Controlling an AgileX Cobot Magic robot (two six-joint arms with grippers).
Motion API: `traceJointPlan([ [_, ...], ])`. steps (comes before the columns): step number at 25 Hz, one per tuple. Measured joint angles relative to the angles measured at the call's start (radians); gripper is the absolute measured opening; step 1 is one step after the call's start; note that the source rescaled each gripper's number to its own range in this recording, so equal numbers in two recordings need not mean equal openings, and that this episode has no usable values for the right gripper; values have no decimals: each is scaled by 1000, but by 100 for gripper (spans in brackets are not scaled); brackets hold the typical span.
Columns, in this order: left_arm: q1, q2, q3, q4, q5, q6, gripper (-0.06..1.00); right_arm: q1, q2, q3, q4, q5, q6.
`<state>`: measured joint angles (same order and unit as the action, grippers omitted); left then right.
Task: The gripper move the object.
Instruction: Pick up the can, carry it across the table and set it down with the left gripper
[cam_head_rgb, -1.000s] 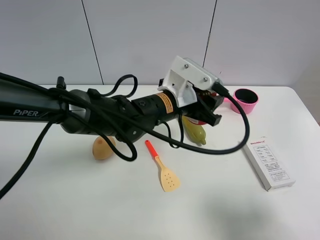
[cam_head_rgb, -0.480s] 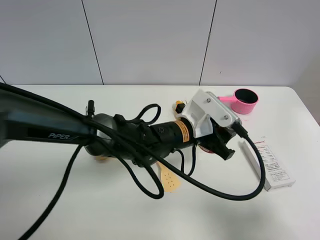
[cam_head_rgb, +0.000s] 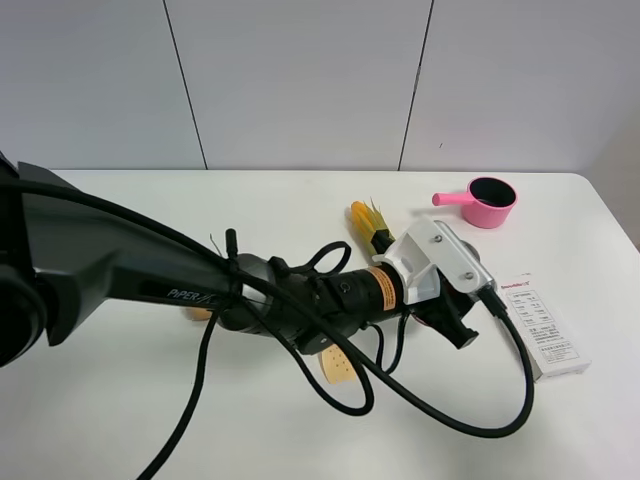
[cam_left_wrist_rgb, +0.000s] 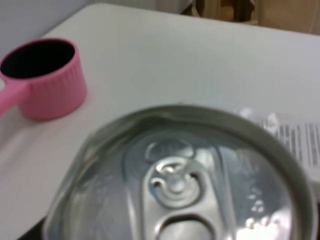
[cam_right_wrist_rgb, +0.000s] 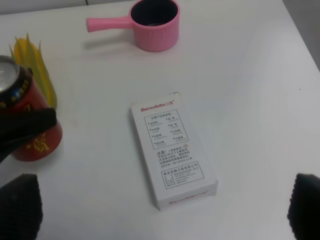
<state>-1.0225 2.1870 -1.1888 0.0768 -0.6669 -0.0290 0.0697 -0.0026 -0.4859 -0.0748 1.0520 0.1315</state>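
My left gripper (cam_head_rgb: 455, 322), with its white housing and orange ring, reaches across to the right of the table, low beside the white box. It is shut on the red can (cam_right_wrist_rgb: 29, 127). In the right wrist view a black finger (cam_right_wrist_rgb: 27, 124) crosses the can's side. The can's silver top and pull tab (cam_left_wrist_rgb: 177, 182) fill the left wrist view. In the exterior view the housing hides the can. My right gripper (cam_right_wrist_rgb: 162, 207) is open, with its black fingertips far apart above the white box; its arm is outside the exterior view.
A white box (cam_head_rgb: 540, 325) (cam_right_wrist_rgb: 172, 150) lies right of the can. A pink pot (cam_head_rgb: 490, 203) (cam_right_wrist_rgb: 155, 25) (cam_left_wrist_rgb: 42, 80) stands at the back right. A corn cob (cam_head_rgb: 372, 225) (cam_right_wrist_rgb: 32, 65) lies behind the can. A spatula (cam_head_rgb: 338, 367) is partly under the arm.
My left arm has swung forward and down with the can, from near the pink pot above the corn to low beside the white box.
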Motion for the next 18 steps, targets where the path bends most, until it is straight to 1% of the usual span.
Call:
traceJointPlan([
  [4,0,21,-27,0,-8,3,2,0,0,0,0,0,0],
  [14,6,52,-29,1,-15,5,2,0,0,0,0,0,0],
  [18,22,52,-29,1,-12,6,2,0,0,0,0,0,0],
])
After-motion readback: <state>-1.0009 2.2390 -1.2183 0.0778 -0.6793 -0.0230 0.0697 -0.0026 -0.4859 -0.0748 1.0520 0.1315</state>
